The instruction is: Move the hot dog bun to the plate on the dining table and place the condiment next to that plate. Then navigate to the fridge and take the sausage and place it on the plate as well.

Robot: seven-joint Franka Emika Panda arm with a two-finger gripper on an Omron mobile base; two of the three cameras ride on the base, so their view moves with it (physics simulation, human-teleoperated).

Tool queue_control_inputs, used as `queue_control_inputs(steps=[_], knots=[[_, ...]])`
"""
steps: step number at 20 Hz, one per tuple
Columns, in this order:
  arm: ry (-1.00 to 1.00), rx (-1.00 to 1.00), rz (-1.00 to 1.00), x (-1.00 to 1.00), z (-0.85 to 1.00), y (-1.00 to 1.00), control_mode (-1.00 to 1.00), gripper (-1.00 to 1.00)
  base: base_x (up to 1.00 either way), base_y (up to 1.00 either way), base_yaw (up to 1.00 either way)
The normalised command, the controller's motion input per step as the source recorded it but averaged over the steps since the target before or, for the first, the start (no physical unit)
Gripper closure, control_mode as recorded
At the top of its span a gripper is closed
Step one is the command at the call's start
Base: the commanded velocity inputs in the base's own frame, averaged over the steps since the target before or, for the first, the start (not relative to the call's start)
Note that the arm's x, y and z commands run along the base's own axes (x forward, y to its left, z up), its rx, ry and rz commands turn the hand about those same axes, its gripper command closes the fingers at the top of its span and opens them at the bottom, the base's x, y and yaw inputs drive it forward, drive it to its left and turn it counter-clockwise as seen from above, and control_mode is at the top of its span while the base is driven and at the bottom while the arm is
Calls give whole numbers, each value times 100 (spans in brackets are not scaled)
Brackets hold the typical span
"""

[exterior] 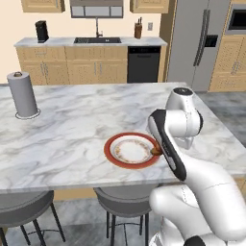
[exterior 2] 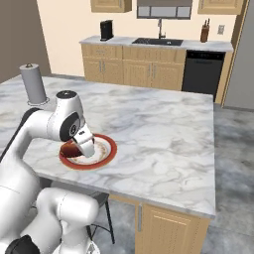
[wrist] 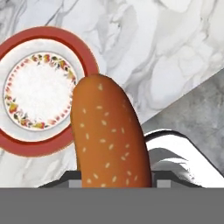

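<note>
Left base view sits behind the arm on its left, angled forward and down over the marble bench (exterior: 72,129) toward the back kitchen wall. Right base view does the same from the right. Both share the bench top and the plate (exterior: 115,156). Hand view looks down close, catching plate (wrist: 39,89) and bench edge.

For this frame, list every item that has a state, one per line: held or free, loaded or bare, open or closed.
Bun: held in the hand, above the table beside the plate.
Hand: shut on the bun.
Plate: on the table, nothing on it yet.
Paper towel roll: upright on its holder.
Fridge: doors closed.
Dishwasher: closed.
</note>
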Motion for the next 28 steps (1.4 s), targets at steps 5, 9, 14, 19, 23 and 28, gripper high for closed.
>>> queue_control_inputs(steps=[5, 9, 14, 19, 23, 28], knots=[[0, -2, 0, 100, -56, 16, -100, 100, 0, 0, 0], [3, -1, 0, 94, -85, 20, -100, 100, 0, 0, 0], [3, -2, 0, 65, -64, 3, -100, 100, 0, 0, 0], [0, -5, 0, 21, -31, 4, -100, -100, 0, 0, 0], [0, -7, 0, 6, -3, 6, -100, -100, 0, 0, 0], [0, -5, 0, 31, 0, 12, -100, -100, 0, 0, 0]])
